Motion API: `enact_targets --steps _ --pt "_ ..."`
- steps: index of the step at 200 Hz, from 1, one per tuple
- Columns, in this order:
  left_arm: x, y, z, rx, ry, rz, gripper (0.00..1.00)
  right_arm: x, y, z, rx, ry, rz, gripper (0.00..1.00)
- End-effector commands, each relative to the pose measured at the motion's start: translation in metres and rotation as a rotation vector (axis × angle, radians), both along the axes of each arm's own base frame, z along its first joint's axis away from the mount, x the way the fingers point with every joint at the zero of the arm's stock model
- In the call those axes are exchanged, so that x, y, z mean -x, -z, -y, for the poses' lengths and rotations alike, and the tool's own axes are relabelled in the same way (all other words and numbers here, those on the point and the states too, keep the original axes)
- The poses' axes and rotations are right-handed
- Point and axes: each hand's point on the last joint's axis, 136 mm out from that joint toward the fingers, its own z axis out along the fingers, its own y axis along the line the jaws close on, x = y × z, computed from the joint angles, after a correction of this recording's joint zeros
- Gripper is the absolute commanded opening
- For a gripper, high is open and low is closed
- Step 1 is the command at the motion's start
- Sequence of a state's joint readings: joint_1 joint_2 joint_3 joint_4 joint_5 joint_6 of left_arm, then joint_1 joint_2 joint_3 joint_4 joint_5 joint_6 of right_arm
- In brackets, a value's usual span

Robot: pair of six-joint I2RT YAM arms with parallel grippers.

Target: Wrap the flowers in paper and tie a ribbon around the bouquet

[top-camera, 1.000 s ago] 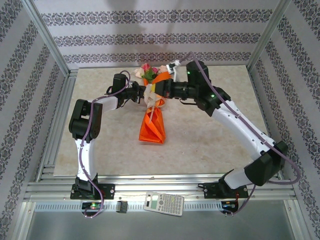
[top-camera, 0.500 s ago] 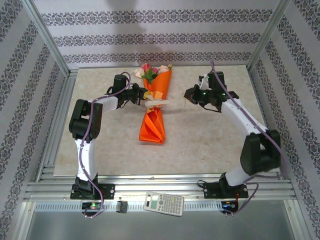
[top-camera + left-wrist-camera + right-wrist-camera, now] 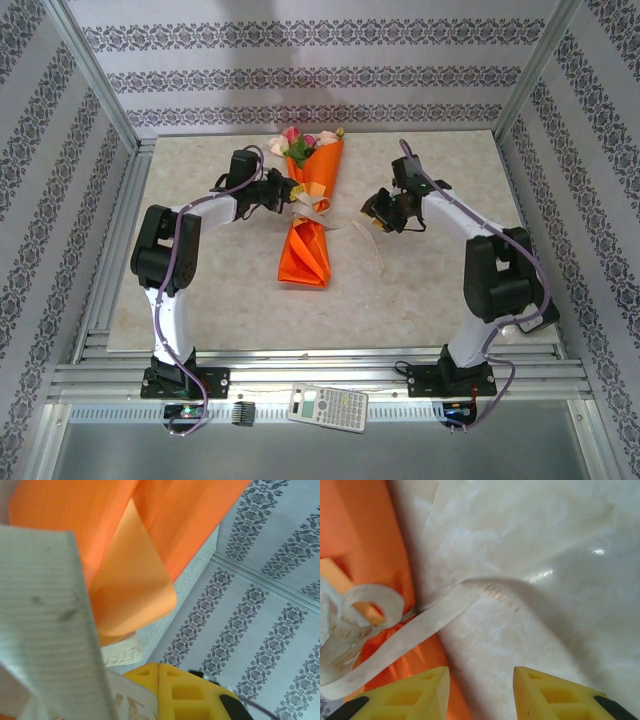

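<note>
Wrapping looks done: narrow orange paper bouquet (image 3: 308, 240) of pink and cream roses lies on the worktop (image 3: 430, 290), pale beige ribbon (image 3: 322, 213) looped round its waist. My left hand (image 3: 287, 192) seems clenched on a ribbon end; right hand (image 3: 373, 210) gapes empty. Can't confirm the knot.

The worktop (image 3: 430, 290) is a pale, marbled beige slab across the middle of the top view. The bouquet (image 3: 305, 250) lies flat on it, left of centre, with its narrow end toward the bottom of the frame and the flowers (image 3: 298, 140) toward the top. The ribbon (image 3: 318, 210) crosses the bouquet's middle. In the right wrist view one strand runs off the orange paper (image 3: 365, 540) onto the bare surface.
</note>
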State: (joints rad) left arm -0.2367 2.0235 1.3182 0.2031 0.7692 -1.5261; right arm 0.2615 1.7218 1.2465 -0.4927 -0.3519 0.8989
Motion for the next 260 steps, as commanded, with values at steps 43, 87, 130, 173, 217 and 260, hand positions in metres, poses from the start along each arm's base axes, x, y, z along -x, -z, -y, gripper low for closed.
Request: enact_targets --steps 43,87,130,173,217,260 --pt "0.004 -0.014 -0.004 -0.023 -0.048 0.016 0.0 -0.001 -0.048 -0.078 -0.184 0.159 0.045 0.36" --pt "0.007 -0.011 -0.007 -0.035 -0.054 0.013 0.0 -0.03 -0.032 -0.11 -0.293 0.276 -0.062 0.36" --pt "0.007 -0.013 -0.006 -0.033 -0.05 0.015 0.0 -0.057 -0.018 -0.119 -0.314 0.342 -0.069 0.34" --pt "0.009 -0.012 -0.008 -0.037 -0.054 0.008 0.0 -0.071 0.004 -0.122 -0.301 0.383 -0.094 0.32" --pt "0.009 -0.015 -0.009 -0.04 -0.058 0.011 0.0 -0.082 0.015 -0.12 -0.287 0.394 -0.098 0.27" --pt "0.01 -0.014 -0.011 -0.044 -0.063 0.005 0.0 -0.071 -0.003 -0.121 -0.285 0.384 -0.062 0.33"
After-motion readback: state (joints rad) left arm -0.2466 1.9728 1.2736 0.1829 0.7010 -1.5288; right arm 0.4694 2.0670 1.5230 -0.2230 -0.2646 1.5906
